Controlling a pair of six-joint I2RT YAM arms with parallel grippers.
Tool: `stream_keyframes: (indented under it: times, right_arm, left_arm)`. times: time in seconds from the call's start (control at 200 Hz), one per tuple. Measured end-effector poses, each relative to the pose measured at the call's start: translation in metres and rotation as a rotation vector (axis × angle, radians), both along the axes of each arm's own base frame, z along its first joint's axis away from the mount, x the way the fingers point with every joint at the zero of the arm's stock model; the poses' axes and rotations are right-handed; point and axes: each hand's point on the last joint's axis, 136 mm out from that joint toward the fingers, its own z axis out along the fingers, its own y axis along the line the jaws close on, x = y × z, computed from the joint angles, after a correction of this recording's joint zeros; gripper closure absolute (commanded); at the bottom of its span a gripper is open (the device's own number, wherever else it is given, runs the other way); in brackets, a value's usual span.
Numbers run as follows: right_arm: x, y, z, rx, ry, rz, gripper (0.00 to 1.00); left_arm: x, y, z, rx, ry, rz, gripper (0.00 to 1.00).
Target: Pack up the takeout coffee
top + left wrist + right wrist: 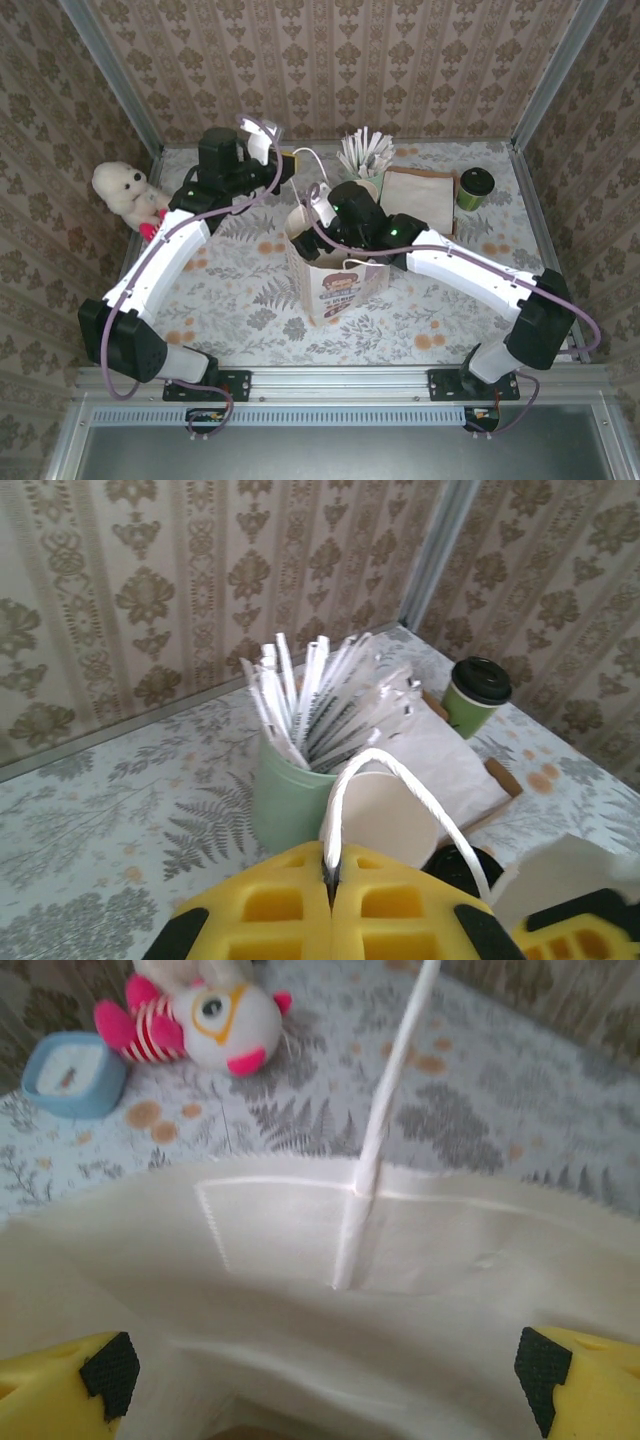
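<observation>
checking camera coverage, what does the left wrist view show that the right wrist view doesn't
Left wrist: the takeout coffee, a green holder of straws, cream cups, and the left gripper shut on the bag handle. Right wrist: a plush toy, a blue tub, and the right gripper open at the bag's mouth. Both: the white paper bag, a handle cord, the fern-patterned table.
</observation>
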Motion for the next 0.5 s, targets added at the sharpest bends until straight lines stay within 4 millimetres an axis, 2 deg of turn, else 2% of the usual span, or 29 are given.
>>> stream_keyframes:
  times: [0.175,0.275,0.505]
  right_arm:
    - [0.000,-0.001,0.041,0.068,-0.149,0.030,0.00]
    - [0.007,-0.008,0.065,0.087,-0.234,-0.008,0.00]
    - [0.032,-0.038,0.078,-0.055,-0.229,-0.039,0.00]
  left_arm:
    - [0.002,0.002,-0.005,0.009,0.008,0.016,1.00]
    - [0.001,0.002,-0.007,0.009,0.011,0.013,1.00]
    - [-0.003,-0.002,-0.005,0.001,0.009,-0.021,1.00]
